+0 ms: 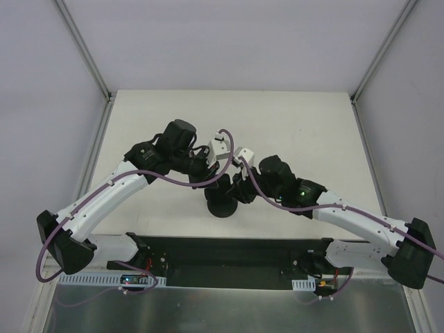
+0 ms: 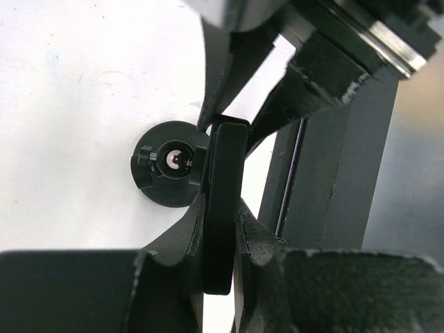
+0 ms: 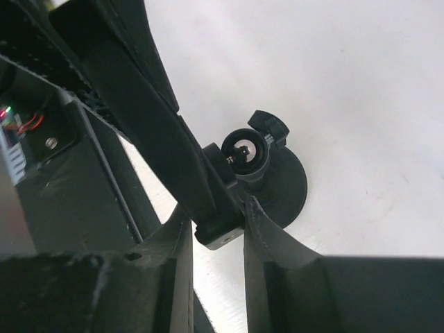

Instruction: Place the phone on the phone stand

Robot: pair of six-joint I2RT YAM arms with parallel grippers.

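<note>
Your left pincer (image 2: pixel 220 211) clenches the phone (image 2: pixel 225 166), held on edge, poised over the phone stand (image 2: pixel 163 182) on the bench (image 2: pixel 69 104); your right pincer (image 3: pixel 216 211) hugs its other end, apparently gripping. You're in the aligning step: next, lower the phone squarely into the stand's top bracket.

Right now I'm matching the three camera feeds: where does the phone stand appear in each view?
Top external: phone stand at centre, slightly below the middle.
Left wrist: phone stand left of centre, seen from above.
Right wrist: phone stand just right of centre, seen from above.
Shared landmark: its round base, dark against the white table.
</note>
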